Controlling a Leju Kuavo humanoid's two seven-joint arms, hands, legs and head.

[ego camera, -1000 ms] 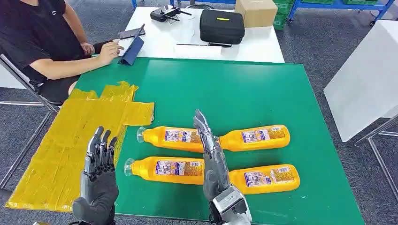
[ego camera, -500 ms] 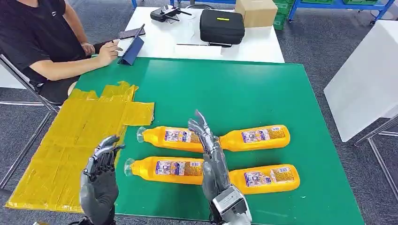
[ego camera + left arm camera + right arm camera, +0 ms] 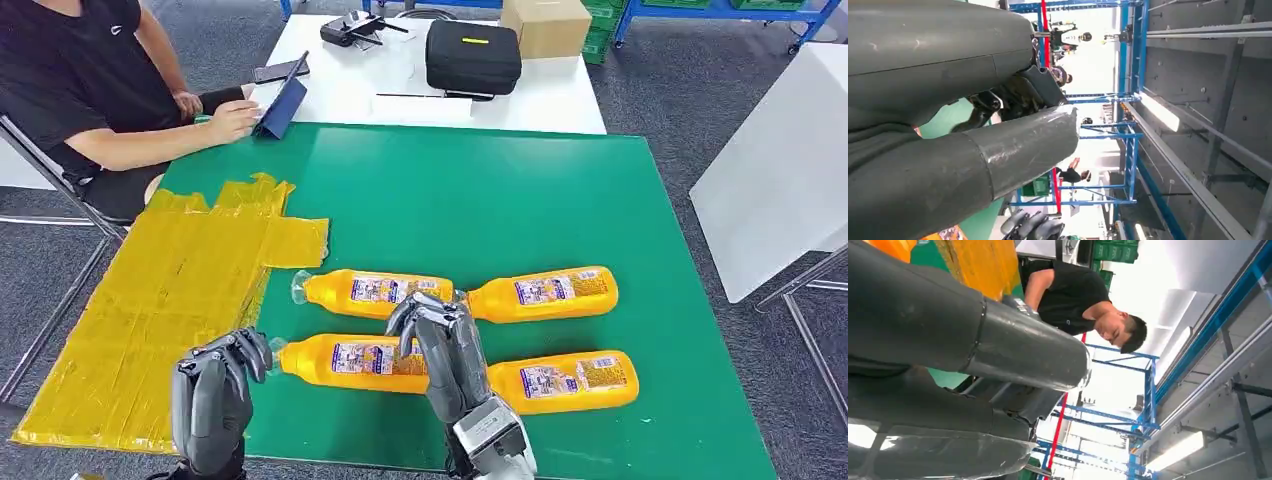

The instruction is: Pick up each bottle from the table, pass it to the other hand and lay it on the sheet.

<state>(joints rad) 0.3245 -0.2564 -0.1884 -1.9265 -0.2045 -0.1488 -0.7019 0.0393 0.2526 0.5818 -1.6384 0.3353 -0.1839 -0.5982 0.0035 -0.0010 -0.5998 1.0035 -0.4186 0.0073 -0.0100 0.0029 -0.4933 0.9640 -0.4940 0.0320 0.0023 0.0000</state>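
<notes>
Left hand (image 3: 215,385) hovered at the near table edge, fingers curled inward, empty, over the border of the yellow sheet (image 3: 150,320) and the green table (image 3: 520,190). Right hand (image 3: 440,345) was raised above the near-left bottle (image 3: 350,360), fingers curled in, holding nothing. Near-right bottle (image 3: 570,380) lay just beside it. Behind lay the far-left bottle (image 3: 370,292) and far-right bottle (image 3: 545,292), all on their sides on green, none on the sheet. Beyond, a seated person (image 3: 90,90) handled a tablet (image 3: 280,105).
</notes>
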